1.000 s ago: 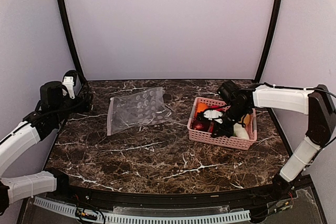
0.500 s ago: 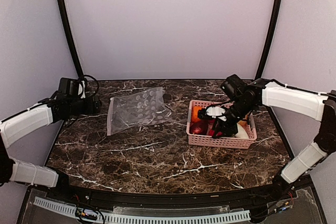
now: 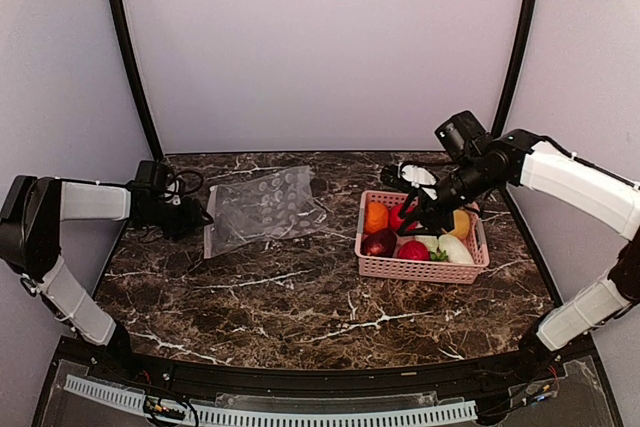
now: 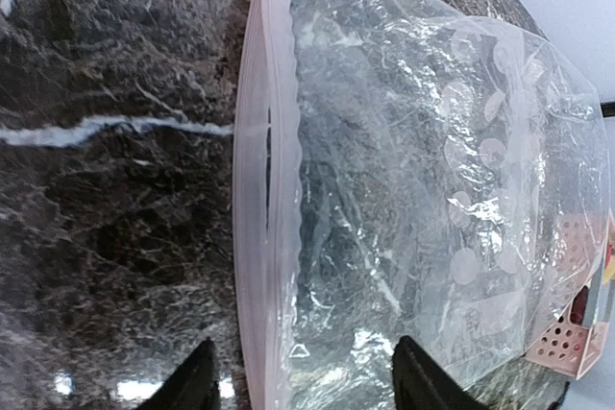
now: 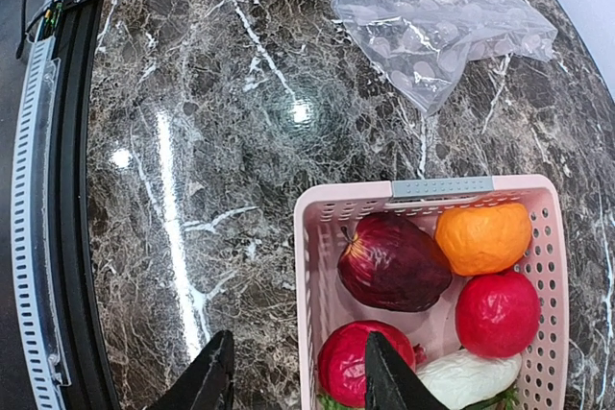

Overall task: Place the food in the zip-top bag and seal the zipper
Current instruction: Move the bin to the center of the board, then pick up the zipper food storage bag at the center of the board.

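Only the left wrist view shows the zipper (image 4: 255,189) close up, with a short dark slit in it, on the zip-top bag (image 4: 432,189), which lies flat on the table (image 4: 115,237). The right wrist view shows the food (image 5: 394,261) in the pink basket (image 5: 306,266). Since a second ago the left gripper (image 4: 303,386) has reached the bag and the right gripper (image 5: 298,376) has lifted from the basket. Both jaws gape, empty.

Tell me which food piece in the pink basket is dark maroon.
The large dark piece beside the orange one; the rest are bright red, orange, yellow or whitish.
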Tool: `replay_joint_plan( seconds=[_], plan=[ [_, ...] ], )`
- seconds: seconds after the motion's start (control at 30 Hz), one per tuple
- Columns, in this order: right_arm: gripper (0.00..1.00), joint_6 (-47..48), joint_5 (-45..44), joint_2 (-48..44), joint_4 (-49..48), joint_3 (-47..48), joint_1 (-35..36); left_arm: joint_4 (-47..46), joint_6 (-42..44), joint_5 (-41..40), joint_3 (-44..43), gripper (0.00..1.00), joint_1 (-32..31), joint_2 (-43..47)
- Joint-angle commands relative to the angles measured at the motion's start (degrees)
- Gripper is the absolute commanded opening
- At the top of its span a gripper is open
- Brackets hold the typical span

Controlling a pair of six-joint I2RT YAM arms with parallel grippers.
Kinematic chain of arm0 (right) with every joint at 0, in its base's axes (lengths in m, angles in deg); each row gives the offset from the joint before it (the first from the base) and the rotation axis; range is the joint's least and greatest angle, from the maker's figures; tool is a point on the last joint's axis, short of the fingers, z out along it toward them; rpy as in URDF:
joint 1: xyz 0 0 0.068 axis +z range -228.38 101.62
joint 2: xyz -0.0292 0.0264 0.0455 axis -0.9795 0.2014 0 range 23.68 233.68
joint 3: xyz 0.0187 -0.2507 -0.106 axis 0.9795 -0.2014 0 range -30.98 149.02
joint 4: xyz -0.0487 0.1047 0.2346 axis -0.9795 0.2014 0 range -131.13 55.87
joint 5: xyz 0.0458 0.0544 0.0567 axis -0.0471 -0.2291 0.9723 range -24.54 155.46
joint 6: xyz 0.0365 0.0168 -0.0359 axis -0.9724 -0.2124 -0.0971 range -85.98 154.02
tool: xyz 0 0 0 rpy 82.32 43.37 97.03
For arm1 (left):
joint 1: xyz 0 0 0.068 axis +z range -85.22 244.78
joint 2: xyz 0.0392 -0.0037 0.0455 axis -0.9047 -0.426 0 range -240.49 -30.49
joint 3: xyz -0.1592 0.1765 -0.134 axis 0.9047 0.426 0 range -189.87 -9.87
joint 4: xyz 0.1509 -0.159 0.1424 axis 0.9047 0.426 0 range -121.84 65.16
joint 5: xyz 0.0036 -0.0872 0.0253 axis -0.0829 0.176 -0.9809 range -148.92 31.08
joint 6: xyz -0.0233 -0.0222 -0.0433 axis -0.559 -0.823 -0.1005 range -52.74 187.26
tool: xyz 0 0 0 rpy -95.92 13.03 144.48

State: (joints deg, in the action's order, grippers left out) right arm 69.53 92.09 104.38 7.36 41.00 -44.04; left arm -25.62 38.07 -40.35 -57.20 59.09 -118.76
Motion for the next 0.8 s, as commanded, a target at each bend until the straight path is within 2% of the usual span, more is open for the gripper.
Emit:
replay_joint_plan(
  seconds=[0.0,0.17,0.33,0.57,0.67,0.77],
  plan=[
    [0.44,-0.8,0.6,-0.5,-0.6,1.6,-1.3,-3.5,-2.1,6.2,-2.3,0.55,0.4,-3.8],
    [0.44,-1.6,0.7,-1.1,-0.7,1.1,-2.7,-3.3,-1.5,5.1,-3.1,0.55,0.4,-6.6],
    [0.44,-1.7,1.6,-2.2,-1.5,-0.2,-4.2,-4.5,-1.6,5.9,-3.0,0.5,0.4,-6.3],
    [0.44,-1.0,0.0,-2.5,-4.2,-3.0,-7.0,-11.8,-5.7,13.1,-2.6,0.44,0.4,-9.9],
    [0.44,-1.5,1.2,-3.2,-5.8,-4.3,-8.8,-14.0,-7.4,14.8,-2.8,0.32,0.4,-11.7],
    [0.44,-1.3,0.1,-3.6,-5.8,-4.7,-10.1,-15.1,-7.7,14.6,-3.1,0.28,0.4,-11.4]
  ],
)
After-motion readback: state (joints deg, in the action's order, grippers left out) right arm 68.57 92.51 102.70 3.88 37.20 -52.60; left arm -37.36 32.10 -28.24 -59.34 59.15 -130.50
